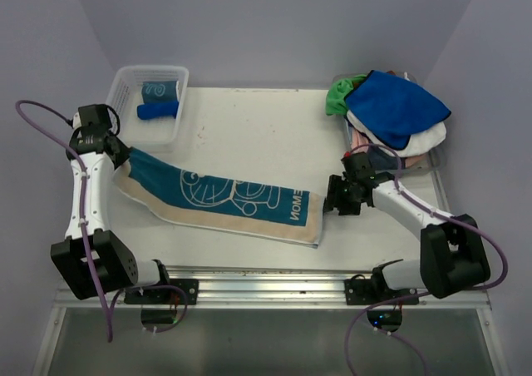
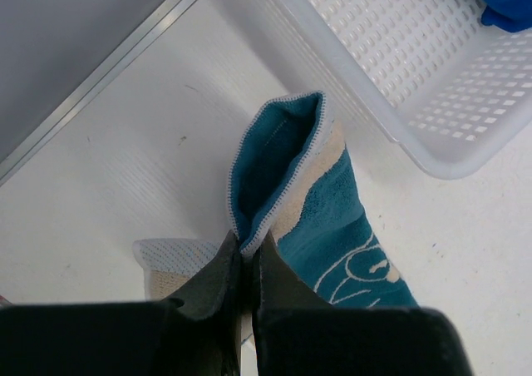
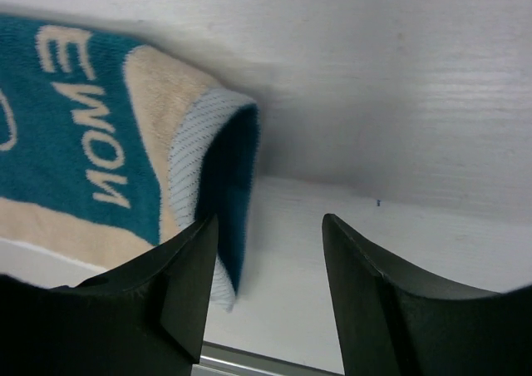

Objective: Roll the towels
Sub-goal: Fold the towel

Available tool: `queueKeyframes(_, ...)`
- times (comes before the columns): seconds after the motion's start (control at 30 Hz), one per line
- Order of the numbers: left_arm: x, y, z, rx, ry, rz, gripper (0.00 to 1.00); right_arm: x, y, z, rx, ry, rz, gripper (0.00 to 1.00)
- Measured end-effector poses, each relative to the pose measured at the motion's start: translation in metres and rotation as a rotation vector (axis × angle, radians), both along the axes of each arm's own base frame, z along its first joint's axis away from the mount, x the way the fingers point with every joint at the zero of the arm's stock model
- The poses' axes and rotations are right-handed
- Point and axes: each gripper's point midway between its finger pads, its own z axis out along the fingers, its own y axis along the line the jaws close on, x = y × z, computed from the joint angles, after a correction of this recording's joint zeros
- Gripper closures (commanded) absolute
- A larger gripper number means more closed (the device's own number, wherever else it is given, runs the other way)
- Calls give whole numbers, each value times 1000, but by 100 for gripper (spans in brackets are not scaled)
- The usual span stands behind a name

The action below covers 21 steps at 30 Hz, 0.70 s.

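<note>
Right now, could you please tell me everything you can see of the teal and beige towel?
The teal and beige towel is soft terry cloth with white swirls and lettering, folded into a long strip across the table. The left gripper is shut on its left end, pinching up a folded corner. Its right end lies beside the open right gripper.

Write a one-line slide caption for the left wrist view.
Left gripper, fingers shut on the folded end of the teal and beige towel, beside the white mesh basket.
</note>
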Motion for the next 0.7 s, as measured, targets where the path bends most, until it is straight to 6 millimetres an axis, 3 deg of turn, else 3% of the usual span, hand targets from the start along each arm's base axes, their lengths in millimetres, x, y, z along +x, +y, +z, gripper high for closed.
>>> queueKeyframes(0.17, -3, -6, 6, -5, -2, -46, 100, 5, 21, 10, 61, -52, 52, 46)
queueKeyframes(0.3, -3, -9, 13, -4, -21, -69, 100, 6, 24, 10, 76, -53, 52, 64)
queueKeyframes(0.4, -4, -10, 16, 2, -23, -83, 100, 10, 23, 16, 72, -66, 40, 67)
queueKeyframes(0.57, -3, -13, 17, -3, -30, -101, 100, 20, 15, 38, 44, -160, -6, 69)
queueKeyframes(0.7, -3, -15, 19, -6, -37, -107, 100, 28, 19, 59, 54, -230, -5, 82)
